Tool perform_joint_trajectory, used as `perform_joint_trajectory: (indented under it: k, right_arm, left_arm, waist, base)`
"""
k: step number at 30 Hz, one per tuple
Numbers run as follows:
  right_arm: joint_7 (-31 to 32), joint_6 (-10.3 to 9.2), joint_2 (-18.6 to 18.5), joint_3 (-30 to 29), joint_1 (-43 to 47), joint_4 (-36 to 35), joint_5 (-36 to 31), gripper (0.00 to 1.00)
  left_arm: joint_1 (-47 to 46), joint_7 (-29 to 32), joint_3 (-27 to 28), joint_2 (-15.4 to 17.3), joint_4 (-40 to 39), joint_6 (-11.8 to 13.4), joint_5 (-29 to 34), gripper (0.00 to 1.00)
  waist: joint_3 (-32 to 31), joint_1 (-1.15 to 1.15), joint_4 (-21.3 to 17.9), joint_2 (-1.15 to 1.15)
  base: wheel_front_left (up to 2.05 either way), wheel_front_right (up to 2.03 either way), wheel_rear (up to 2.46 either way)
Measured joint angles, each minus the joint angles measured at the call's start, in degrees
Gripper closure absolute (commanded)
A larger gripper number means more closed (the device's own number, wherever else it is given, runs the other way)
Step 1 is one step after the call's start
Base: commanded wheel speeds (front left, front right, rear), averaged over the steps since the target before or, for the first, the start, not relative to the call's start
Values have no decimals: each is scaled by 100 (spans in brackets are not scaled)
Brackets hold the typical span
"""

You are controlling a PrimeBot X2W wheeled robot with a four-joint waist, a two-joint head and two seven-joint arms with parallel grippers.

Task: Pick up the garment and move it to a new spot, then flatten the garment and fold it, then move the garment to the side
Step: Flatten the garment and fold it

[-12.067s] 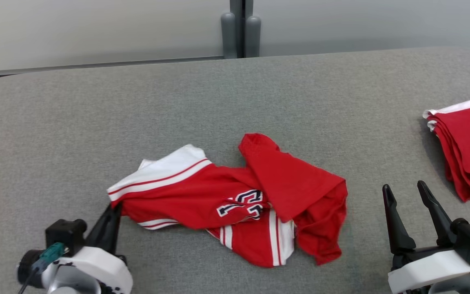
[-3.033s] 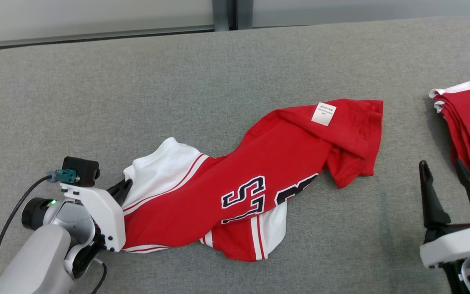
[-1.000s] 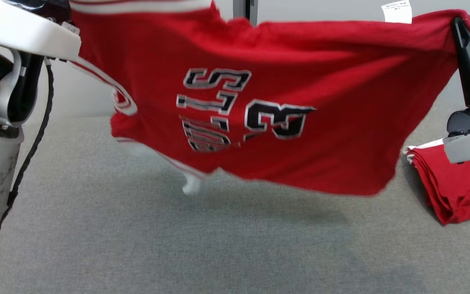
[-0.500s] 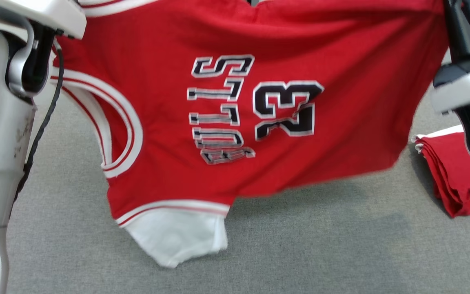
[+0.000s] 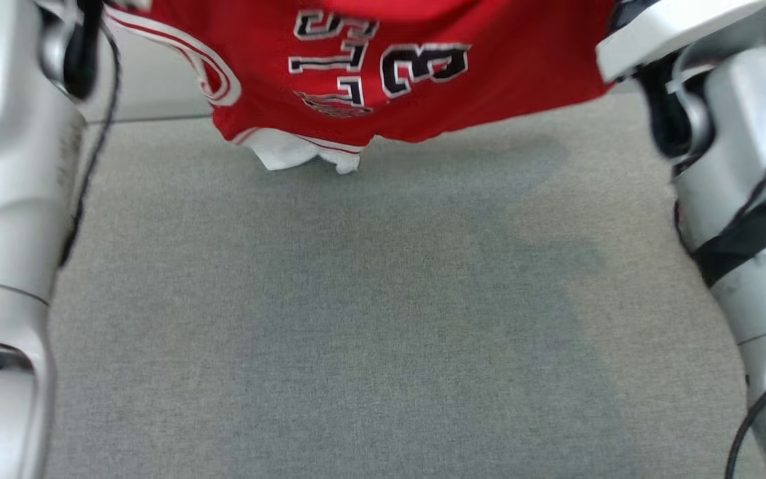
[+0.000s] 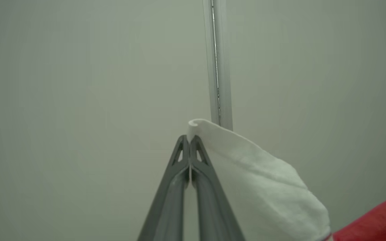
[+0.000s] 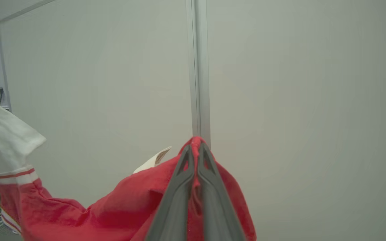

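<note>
The garment [image 5: 396,73] is a red sleeveless jersey with white trim and black lettering. It hangs in the air above the grey table [image 5: 370,319], stretched between my two raised arms. In the left wrist view my left gripper [image 6: 189,140] is shut on a white corner of the garment [image 6: 256,180]. Over on the right wrist view, my right gripper [image 7: 195,149] is shut on the garment's red hem [image 7: 119,207], next to a white label [image 7: 152,160]. The jersey's top edge runs out of the head view.
My pale left forearm [image 5: 4,219] and right forearm [image 5: 742,199] stand at the two sides of the head view. A pale wall with a vertical metal post [image 6: 218,63] lies behind the table's far edge.
Both arms have lifted the garment higher and farther from me over the last second. The head view has shifted, and the red folded pile at the right has gone behind my right forearm.
</note>
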Motion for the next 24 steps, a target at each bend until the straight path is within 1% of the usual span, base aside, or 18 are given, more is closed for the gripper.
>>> perform_joint_trajectory:
  k: [3, 7, 10, 12, 16, 17, 18, 20, 24]
  right_arm:
    - [-181, -1, 194, 282, -37, 700, 105, 100]
    - [-313, 0, 434, 573, -30, 1401, 314, 100]
    - [-401, 0, 502, 776, 125, 1667, 450, 100]
    - [-443, -1, 535, 895, 283, 1741, 600, 100]
    - [-461, 0, 569, 1090, 737, 1631, 870, 100]
    - [-472, 0, 555, 1129, 861, 1513, 920, 100]
    - [-476, 0, 508, 1155, 997, 1373, 929, 100]
    - [-485, -1, 405, 1155, 1291, 1021, 982, 100]
    - [-483, -1, 260, 1056, 2269, 320, 1026, 100]
  left_arm:
    - [341, -10, -11, -240, 503, -63, -159, 100]
    - [803, -13, 14, -456, 1040, -99, -369, 100]
    - [1088, -18, 71, -597, 1210, -119, -532, 100]
    - [1246, -18, 154, -628, 1234, -133, -673, 100]
    - [1664, -18, 237, -649, 1280, -133, -892, 100]
    - [1772, -18, 355, -627, 1236, -133, -1034, 100]
    - [1851, -19, 341, -581, 1206, -133, -1009, 100]
    - [2039, -20, 515, -520, 996, -133, -1124, 100]
    - [2782, -19, 786, -334, 534, -134, -1074, 100]
  waist:
    - [231, 0, 44, 0]
    - [585, 0, 92, 0]
    - [844, 0, 125, 0]
    - [1003, 0, 140, 0]
    - [1197, 0, 160, 0]
    - [1205, 0, 151, 0]
    - [1192, 0, 141, 0]
    - [1161, 0, 127, 0]
    - [971, 0, 101, 0]
  base:
    - [0, 0, 0]
    - [0, 0, 0]
    - [0, 0, 0]
    - [0, 0, 0]
    - [0, 0, 0]
    - [0, 0, 0]
    - [0, 0, 0]
    - [0, 0, 0]
    - [0, 0, 0]
